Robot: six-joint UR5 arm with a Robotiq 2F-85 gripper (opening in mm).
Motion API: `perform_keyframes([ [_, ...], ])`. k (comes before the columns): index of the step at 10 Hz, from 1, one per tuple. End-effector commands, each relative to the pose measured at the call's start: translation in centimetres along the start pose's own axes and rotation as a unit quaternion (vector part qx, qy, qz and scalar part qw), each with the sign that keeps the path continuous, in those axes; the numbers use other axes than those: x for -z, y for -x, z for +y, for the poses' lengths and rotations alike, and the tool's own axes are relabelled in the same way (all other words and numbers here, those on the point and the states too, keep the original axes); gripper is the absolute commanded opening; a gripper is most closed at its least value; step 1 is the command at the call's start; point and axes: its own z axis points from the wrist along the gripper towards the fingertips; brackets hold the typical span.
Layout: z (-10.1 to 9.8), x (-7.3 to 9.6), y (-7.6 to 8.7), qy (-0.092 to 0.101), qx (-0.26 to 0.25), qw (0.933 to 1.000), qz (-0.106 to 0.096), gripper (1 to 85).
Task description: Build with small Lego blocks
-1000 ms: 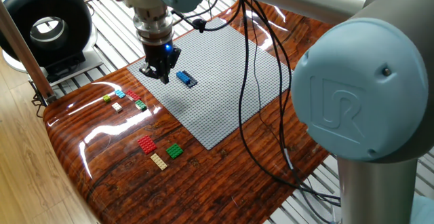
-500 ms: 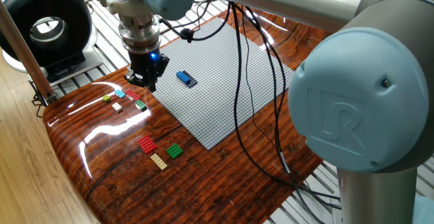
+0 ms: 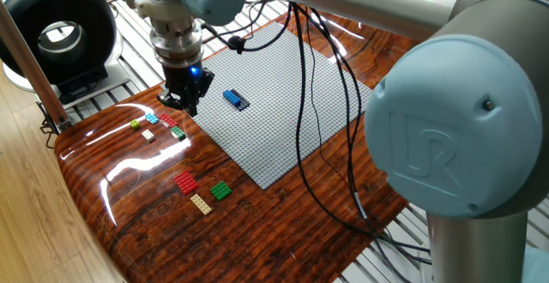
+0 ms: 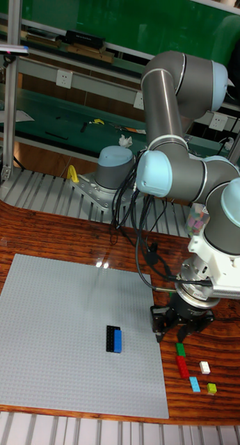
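Pincer (image 3: 184, 103) moving above small bricks (image 3: 176, 132)

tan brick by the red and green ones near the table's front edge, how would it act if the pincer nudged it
The tan brick is flat and small, so probably very light and rigid. It lies loose on glossy wood, so it would likely slide or spin rather than tip. The red brick and green brick lie close and might get bumped.

Embossed "UR" logo, in a raised ring, on the pale blue joint cap (image 3: 446, 141) of the arm nearest the fixed camera. No other text, number or label is legible in either view.
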Motion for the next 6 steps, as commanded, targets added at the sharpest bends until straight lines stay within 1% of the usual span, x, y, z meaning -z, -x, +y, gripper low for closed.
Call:
perform_keyframes([
  [1,1.4,0.2,1.5,0.006,-0.002,1.0,-0.003,56.0],
  [2,2.2,0.2,2.6,0.004,-0.005,1.0,-0.003,55.7],
  [3,2.7,0.0,4.0,0.001,-0.004,0.9999,-0.009,55.7],
  [4,2.7,-0.1,4.4,-0.001,-0.004,0.9999,-0.013,55.7],
  [5,3.0,-0.2,4.7,0.006,-0.006,0.9998,-0.019,55.3],
  [6,3.7,-0.1,5.0,0.018,-0.002,0.9995,-0.025,55.3],
])
